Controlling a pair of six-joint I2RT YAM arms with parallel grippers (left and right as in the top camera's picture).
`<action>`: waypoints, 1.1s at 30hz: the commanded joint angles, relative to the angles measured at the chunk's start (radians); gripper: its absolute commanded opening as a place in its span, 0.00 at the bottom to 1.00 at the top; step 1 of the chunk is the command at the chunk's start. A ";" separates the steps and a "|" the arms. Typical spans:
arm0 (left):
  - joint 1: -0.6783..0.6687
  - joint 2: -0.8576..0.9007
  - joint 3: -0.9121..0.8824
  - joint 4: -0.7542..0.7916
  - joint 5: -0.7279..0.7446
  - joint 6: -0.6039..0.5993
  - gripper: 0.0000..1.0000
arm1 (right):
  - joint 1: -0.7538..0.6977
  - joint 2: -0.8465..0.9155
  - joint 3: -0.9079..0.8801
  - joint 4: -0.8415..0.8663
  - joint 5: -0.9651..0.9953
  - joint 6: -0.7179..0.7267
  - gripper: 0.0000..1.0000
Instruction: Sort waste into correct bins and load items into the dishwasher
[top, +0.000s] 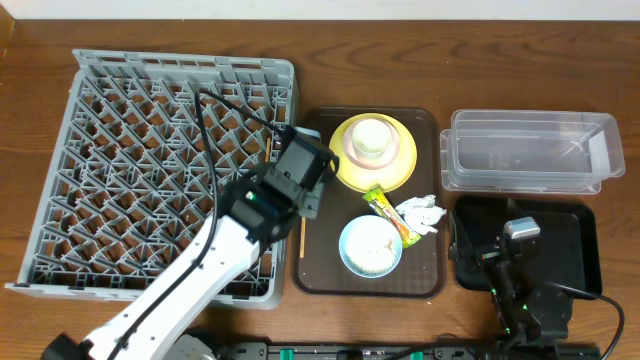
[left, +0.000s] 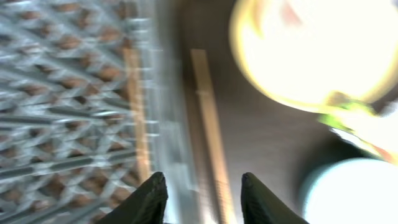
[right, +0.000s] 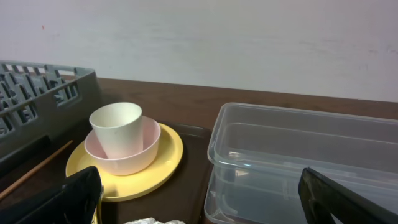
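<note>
I see a grey lattice rack (top: 150, 130), pale-yellow plate (top: 350, 175), brown serving tray (top: 322, 262), black tray (top: 575, 255), yellow-green wrapper (top: 388, 215), white napkin (top: 422, 214)

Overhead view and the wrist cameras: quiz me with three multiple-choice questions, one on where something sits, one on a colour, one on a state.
1. Where does the yellow plate sit?
A. on the brown tray
B. in the grey rack
C. in the clear tub

2. What colour is the wrapper beside the napkin?
A. red
B. yellow-green
C. blue

3. How do the right fingers stand?
A. shut on a napkin
B. shut on a chopstick
C. open, holding nothing

Answers:
1 A, the overhead view shows the plate resting on the tray.
2 B, the wrapper is a yellow-green strip.
3 C, the right wrist view shows the fingers wide apart with nothing between them.
</note>
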 joint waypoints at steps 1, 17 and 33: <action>-0.028 -0.001 0.005 -0.003 0.244 -0.007 0.45 | 0.000 -0.005 -0.001 -0.004 -0.001 0.007 0.99; -0.064 0.217 -0.033 0.009 0.062 -0.213 0.08 | 0.000 -0.005 -0.001 -0.004 -0.001 0.007 0.99; -0.068 0.435 -0.033 0.010 -0.033 -0.329 0.08 | 0.000 -0.005 -0.001 -0.004 -0.001 0.007 0.99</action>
